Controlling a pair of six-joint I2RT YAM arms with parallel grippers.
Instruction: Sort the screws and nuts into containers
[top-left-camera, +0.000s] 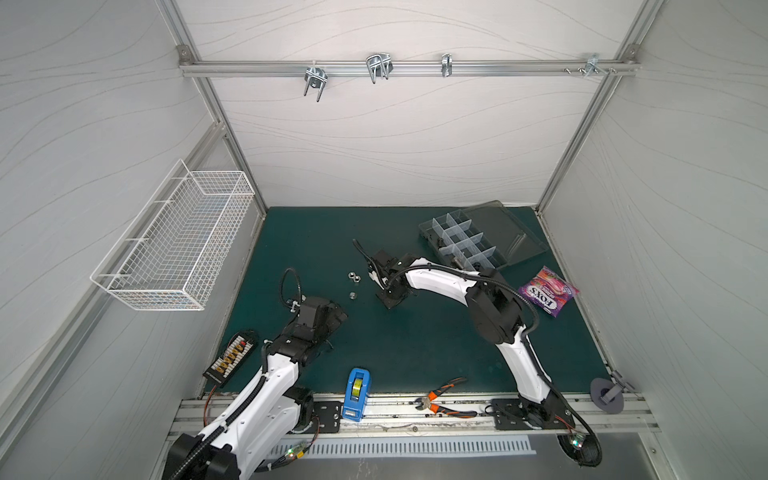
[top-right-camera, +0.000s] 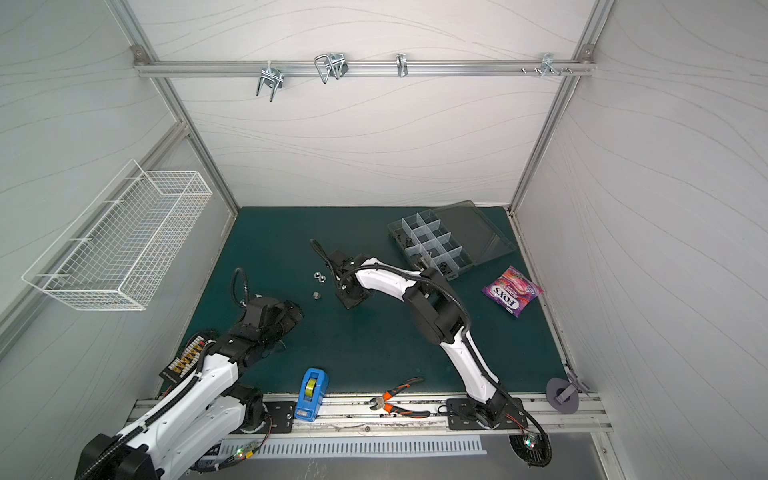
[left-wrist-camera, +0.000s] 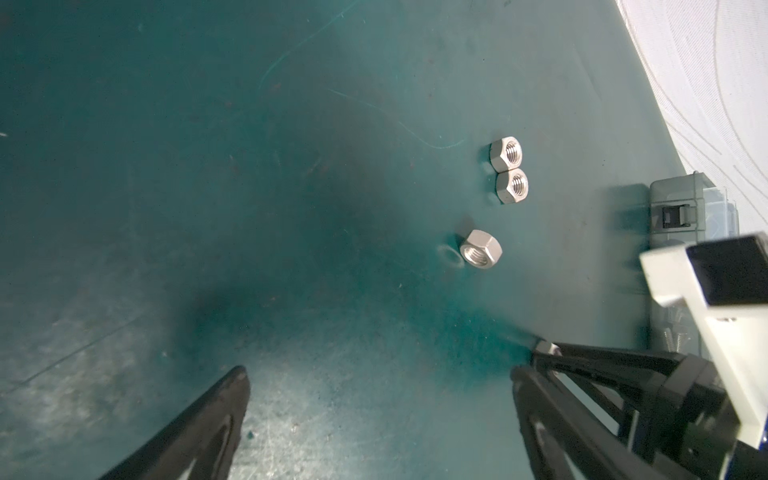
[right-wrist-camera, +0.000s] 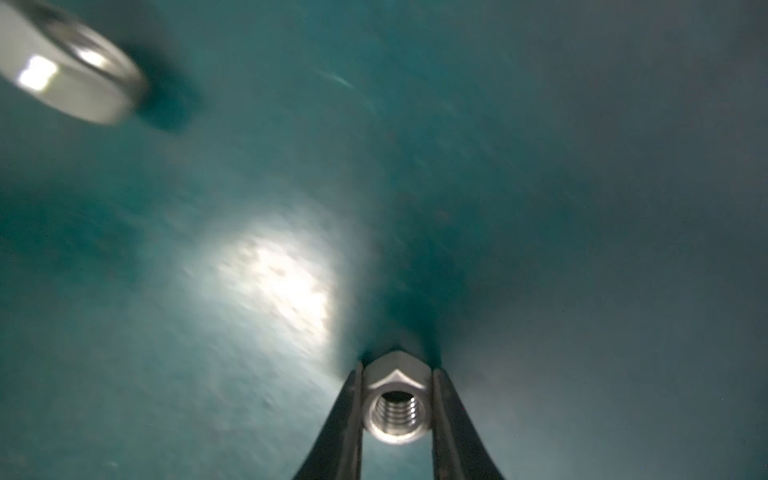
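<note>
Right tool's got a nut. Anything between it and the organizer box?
Nothing visible. The mat between the held nut and the box looks bare; three loose nuts lie past the right tool, away from the box.

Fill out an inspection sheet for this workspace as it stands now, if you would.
Surface: green mat, scuffed and finely scratched.
Job's things: three silver nuts loose on the mat, two apparently touching; fourth nut in the right gripper; organizer box open, a few fasteners inside.
Clutter: tape dispenser, pliers, candy bag, connector board.
Grippers: left gripper open, empty; right gripper shut on the fourth nut.
Cables: black conduit looped along each arm; none lying among the nuts.
Surroundings: white panel walls; wire basket on the left-hand one; hooks on the back rail.
</note>
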